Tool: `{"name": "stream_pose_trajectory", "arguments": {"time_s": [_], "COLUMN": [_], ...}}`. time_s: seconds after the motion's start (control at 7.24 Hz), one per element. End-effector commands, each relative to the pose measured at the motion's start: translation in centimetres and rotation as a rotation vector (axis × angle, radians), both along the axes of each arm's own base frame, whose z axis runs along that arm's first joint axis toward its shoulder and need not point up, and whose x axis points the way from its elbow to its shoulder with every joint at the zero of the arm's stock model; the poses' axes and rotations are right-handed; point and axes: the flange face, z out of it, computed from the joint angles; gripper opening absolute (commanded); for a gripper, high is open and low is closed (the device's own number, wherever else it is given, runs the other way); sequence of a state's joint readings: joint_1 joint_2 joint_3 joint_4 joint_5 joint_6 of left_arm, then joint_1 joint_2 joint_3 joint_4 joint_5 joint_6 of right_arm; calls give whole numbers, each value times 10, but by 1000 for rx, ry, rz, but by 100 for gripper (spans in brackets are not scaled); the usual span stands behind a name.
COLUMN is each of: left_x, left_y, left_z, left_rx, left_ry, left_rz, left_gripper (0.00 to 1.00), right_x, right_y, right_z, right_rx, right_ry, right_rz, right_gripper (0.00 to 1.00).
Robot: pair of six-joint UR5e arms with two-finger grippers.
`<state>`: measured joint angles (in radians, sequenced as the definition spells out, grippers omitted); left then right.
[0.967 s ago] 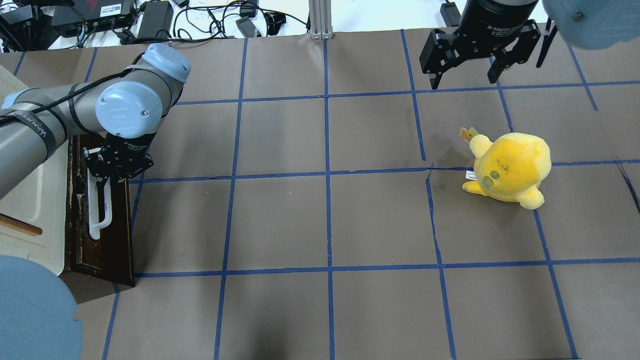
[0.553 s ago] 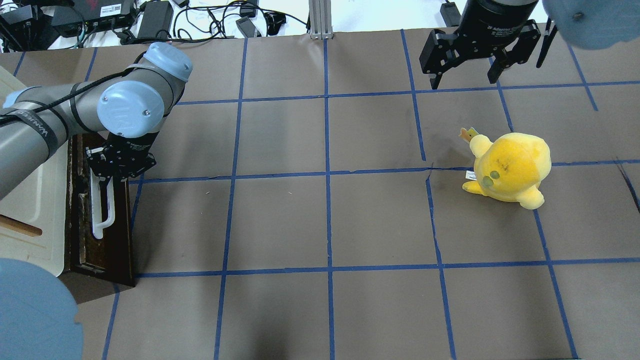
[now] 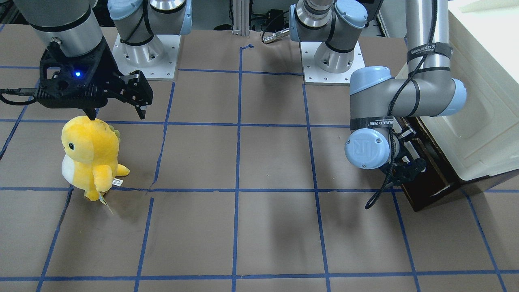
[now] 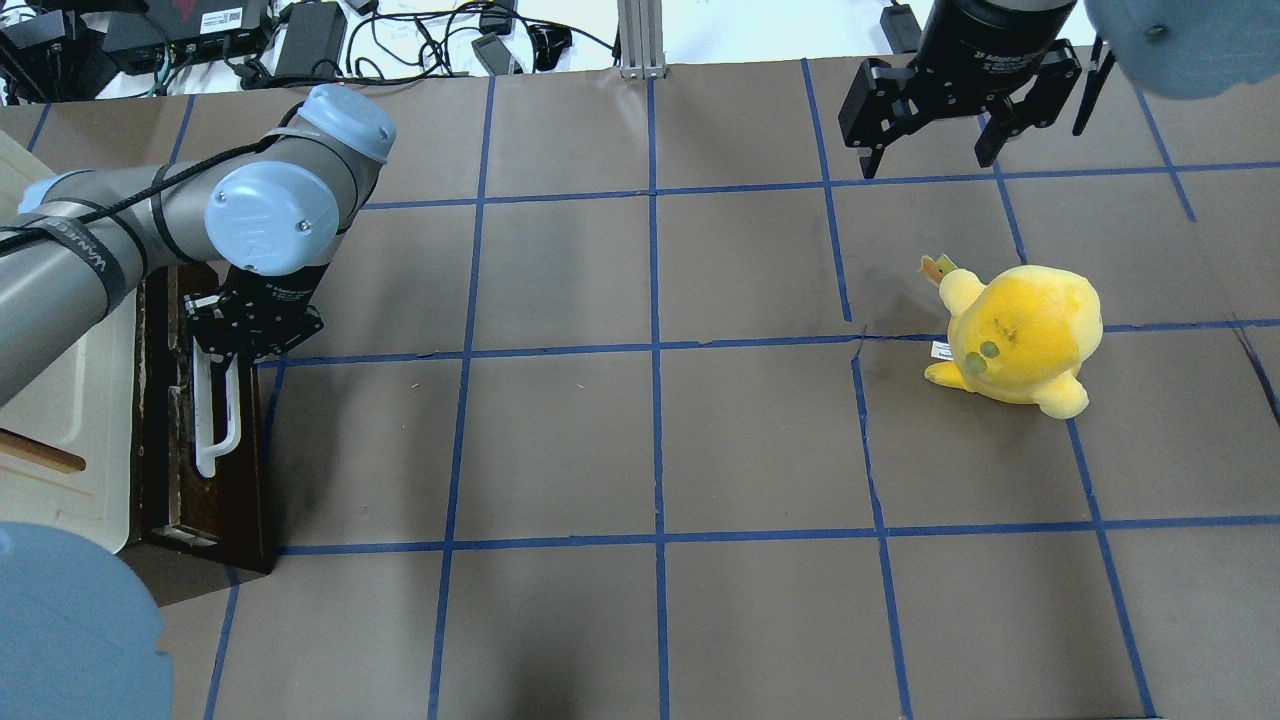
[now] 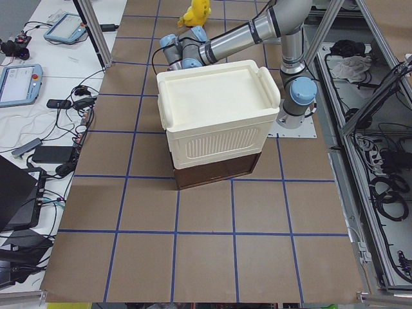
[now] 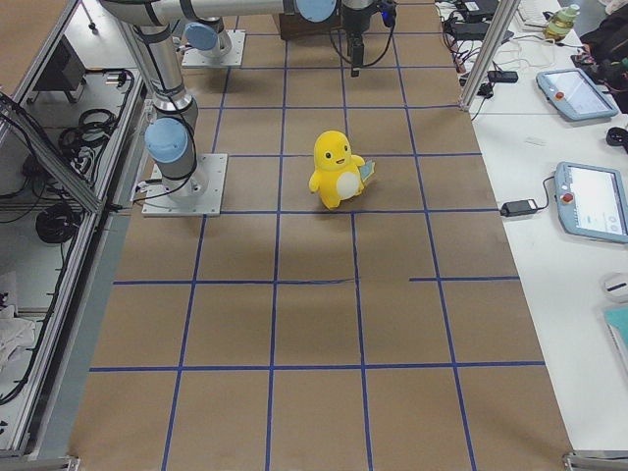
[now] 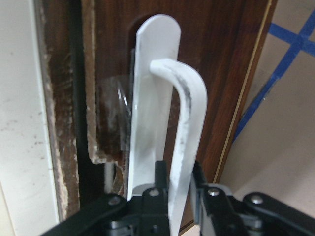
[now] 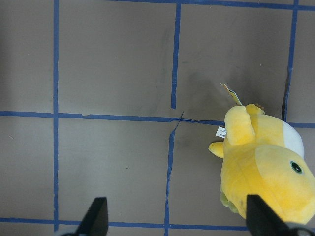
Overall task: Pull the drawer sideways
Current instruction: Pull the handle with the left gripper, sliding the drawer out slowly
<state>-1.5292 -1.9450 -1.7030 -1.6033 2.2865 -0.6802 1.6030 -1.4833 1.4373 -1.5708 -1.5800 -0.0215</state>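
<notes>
The drawer [image 4: 170,470] has a dark brown front and a long white bar handle [image 4: 218,420]. It sits at the bottom of the cream-white cabinet [image 4: 60,430] at the table's left edge. Its inside is hidden. My left gripper [image 4: 240,345] is shut on the handle. In the left wrist view both fingers [image 7: 160,179] clamp the bar [image 7: 189,132], with the drawer front [image 7: 221,73] behind it. My right gripper [image 4: 930,155] is open and empty, hanging high at the far right. It shows in the front view [image 3: 116,113] above the plush.
A yellow plush toy [image 4: 1020,335] stands right of centre, also in the right wrist view [image 8: 266,167]. The cabinet [image 5: 219,116] stands over the drawer [image 5: 215,170]. Cables and power bricks [image 4: 310,40] lie beyond the table's far edge.
My left gripper has moved a little to the right, away from the cabinet. The white handle and the drawer front moved with it. The right arm and the plush have not moved.
</notes>
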Motion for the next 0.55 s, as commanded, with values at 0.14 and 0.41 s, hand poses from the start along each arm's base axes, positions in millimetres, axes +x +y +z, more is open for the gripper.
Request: {"name": "stream_pose_trajectory", "arguments": {"time_s": [0.14, 0.41], "left_x": [-3, -12], "left_y": [-1, -2], "left_z": [4, 9], "left_rx": [2, 4], "left_ry": [-1, 2], "left_rz": [-2, -14], "left_gripper": [16, 16], "right_x": [0, 0], "right_y": [0, 0], "right_z": [0, 0], "right_rx": [0, 0], "right_ry": [2, 0], "right_rz": [0, 0], "right_gripper": [100, 100]}}
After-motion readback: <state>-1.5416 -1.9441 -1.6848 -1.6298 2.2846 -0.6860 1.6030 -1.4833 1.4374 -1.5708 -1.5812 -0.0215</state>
